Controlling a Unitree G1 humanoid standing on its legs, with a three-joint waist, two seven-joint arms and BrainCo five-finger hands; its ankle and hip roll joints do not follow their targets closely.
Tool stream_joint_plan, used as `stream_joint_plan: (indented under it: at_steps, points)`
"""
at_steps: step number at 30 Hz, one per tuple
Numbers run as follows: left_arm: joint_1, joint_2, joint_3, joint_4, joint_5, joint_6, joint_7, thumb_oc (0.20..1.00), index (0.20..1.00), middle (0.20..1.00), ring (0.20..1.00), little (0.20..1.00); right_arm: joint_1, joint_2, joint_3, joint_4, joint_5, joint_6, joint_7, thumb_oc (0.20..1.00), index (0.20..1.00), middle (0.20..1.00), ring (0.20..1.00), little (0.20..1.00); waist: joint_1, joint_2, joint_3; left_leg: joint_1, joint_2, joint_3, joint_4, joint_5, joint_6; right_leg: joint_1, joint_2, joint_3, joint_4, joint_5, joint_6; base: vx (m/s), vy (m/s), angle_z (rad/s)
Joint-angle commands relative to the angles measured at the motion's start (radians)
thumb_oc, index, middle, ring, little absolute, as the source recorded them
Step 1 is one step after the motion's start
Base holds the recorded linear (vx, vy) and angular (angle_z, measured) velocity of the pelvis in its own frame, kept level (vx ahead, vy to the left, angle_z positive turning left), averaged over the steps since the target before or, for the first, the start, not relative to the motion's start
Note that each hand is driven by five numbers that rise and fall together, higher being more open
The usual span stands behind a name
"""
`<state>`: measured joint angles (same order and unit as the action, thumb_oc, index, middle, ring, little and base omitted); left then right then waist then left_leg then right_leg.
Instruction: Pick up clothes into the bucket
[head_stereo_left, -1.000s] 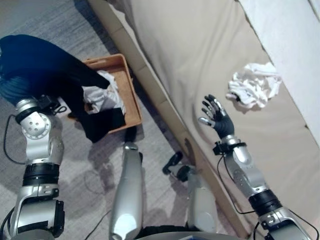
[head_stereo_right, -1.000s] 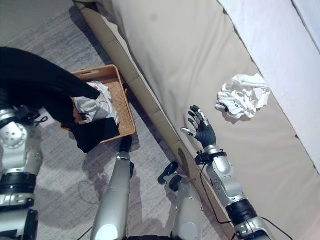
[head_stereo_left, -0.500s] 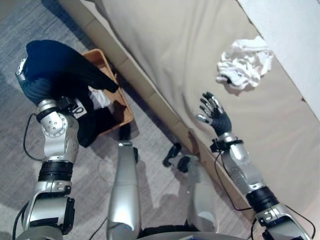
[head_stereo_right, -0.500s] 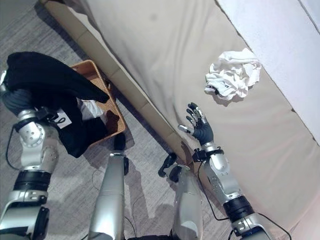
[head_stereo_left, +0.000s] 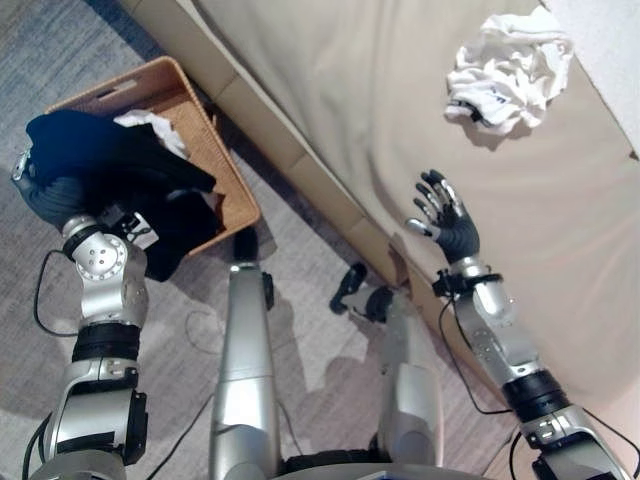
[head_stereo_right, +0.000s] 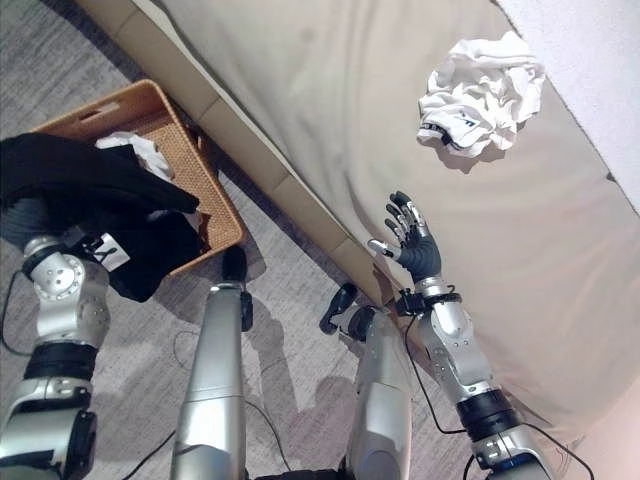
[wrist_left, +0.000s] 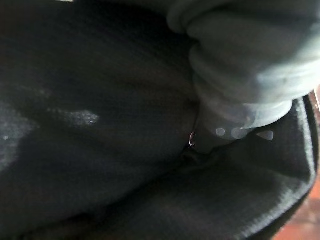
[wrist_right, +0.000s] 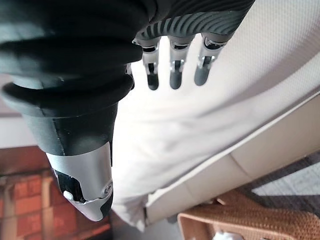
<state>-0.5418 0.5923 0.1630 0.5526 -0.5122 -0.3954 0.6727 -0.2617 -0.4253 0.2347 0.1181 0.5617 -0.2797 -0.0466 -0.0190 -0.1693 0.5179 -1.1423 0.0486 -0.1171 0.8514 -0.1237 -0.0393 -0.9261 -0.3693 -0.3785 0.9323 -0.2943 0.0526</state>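
Wicker basket (head_stereo_left: 228, 190): on grey carpeted floor (head_stereo_left: 300, 400), just beside the bed's edge, rectangular, brown.

Dark garment (head_stereo_left: 110, 170): bulky, navy to black; draped over the left hand (head_stereo_left: 50, 195) and trailing down into the basket and over its near rim. White tag (head_stereo_right: 103, 252) at the hanging part, near the left wrist.

Left hand: low at the basket's near corner, wrapped in the dark garment; fingers hidden under the cloth, so grasp not discernible. In the left wrist view, dark cloth (wrist_left: 100, 125) pressed close to the camera, with the hand's ribbed grey thumb alongside.

White cloth in basket (head_stereo_left: 150, 128): crumpled, lying at the far end of the basket, partly covered by the dark garment.

White garment (head_stereo_left: 508, 72): crumpled heap with a few dark marks, lying on the beige bed (head_stereo_left: 380, 110), well apart from both hands and from the basket.

Right hand (head_stereo_left: 447, 216): held above the bed near its edge, palm open, fingers (wrist_right: 172, 70) straight and spread, holding nothing, short of the white garment.
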Motion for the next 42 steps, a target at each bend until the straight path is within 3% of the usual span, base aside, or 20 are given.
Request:
stream_joint_plan:
  at_steps: [1,10,22,24,29,31,32,39,42]
  points:
    - [-0.062,0.042,0.045,0.01,0.076,-0.033,0.039,0.2,0.2,0.2,0.2,0.2,0.013,-0.022,-0.035,-0.095,0.002,-0.082,-0.012,1.0,1.0,1.0,1.0,1.0,-0.012,-0.006,-0.01,0.048,0.017,0.012,0.052,-0.098,0.029,-0.01,-0.03,0.074,-0.095,0.15,0.116,0.01,-0.01,0.07]
    - [-0.085,0.084,-0.025,0.134,0.088,0.031,-0.024,0.2,0.2,0.2,0.2,0.2,0.014,-0.047,-0.034,-0.115,0.01,-0.089,-0.001,1.0,1.0,1.0,1.0,1.0,-0.031,-0.014,-0.032,0.013,0.02,0.014,0.041,-0.091,0.032,-0.051,-0.029,0.074,-0.095,0.158,0.118,0.0,0.003,0.01]
    - [-0.102,0.088,-0.091,0.166,0.044,0.049,-0.143,0.2,0.2,0.2,0.2,0.2,0.004,-0.059,-0.049,-0.104,0.008,-0.077,0.007,1.0,1.0,1.0,1.0,1.0,-0.046,-0.001,-0.059,-0.007,0.018,0.023,0.038,-0.087,0.034,-0.079,-0.029,0.081,-0.095,0.163,0.116,0.0,0.015,0.0]
    - [-0.102,0.098,-0.119,0.16,0.022,0.053,-0.198,0.2,0.2,0.2,0.2,0.2,-0.002,-0.062,-0.053,-0.098,0.011,-0.071,0.012,1.0,1.0,1.0,1.0,1.0,-0.048,0.005,-0.064,-0.006,0.018,0.026,0.031,-0.084,0.033,-0.079,-0.03,0.08,-0.101,0.167,0.116,-0.01,0.038,0.0]
    - [-0.083,0.132,-0.153,0.157,0.158,0.1,-0.203,0.2,0.2,0.2,0.2,0.2,0.0,-0.063,-0.063,-0.094,0.009,-0.068,0.033,1.0,1.0,1.0,1.0,1.0,-0.045,0.016,-0.067,-0.002,0.017,0.034,0.017,-0.079,0.034,-0.08,-0.03,0.084,-0.11,0.172,0.116,-0.01,0.028,0.0]
    - [-0.099,0.137,-0.158,0.182,0.165,0.111,-0.197,0.501,0.501,0.501,0.501,0.501,0.005,-0.069,-0.062,-0.096,0.008,-0.066,0.037,1.0,1.0,1.0,1.0,1.0,-0.048,0.016,-0.069,-0.001,0.018,0.036,0.016,-0.078,0.034,-0.082,-0.03,0.086,-0.111,0.174,0.115,0.0,0.0,0.0]
    - [-0.106,0.137,-0.159,0.192,0.171,0.119,-0.195,1.0,1.0,1.0,1.0,1.0,0.006,-0.071,-0.062,-0.098,0.007,-0.066,0.038,1.0,1.0,1.0,1.0,1.0,-0.048,0.016,-0.069,-0.001,0.018,0.037,0.014,-0.077,0.033,-0.083,-0.029,0.087,-0.113,0.176,0.116,0.0,0.0,0.0]
    - [-0.116,0.145,-0.161,0.245,0.181,0.153,-0.208,1.0,1.0,1.0,1.0,1.0,0.016,-0.072,-0.069,-0.107,0.006,-0.058,0.041,1.0,1.0,1.0,1.0,1.0,-0.049,0.02,-0.073,0.003,0.02,0.038,0.009,-0.074,0.035,-0.083,-0.029,0.089,-0.118,0.182,0.118,0.0,0.0,0.0]
    - [-0.117,0.135,-0.162,0.298,0.114,0.173,-0.263,1.0,1.0,1.0,1.0,1.0,0.017,-0.074,-0.07,-0.106,0.01,-0.048,0.045,1.0,1.0,1.0,1.0,1.0,-0.051,0.021,-0.077,0.01,0.02,0.041,-0.005,-0.069,0.035,-0.074,-0.029,0.085,-0.128,0.188,0.119,0.0,0.0,0.0]
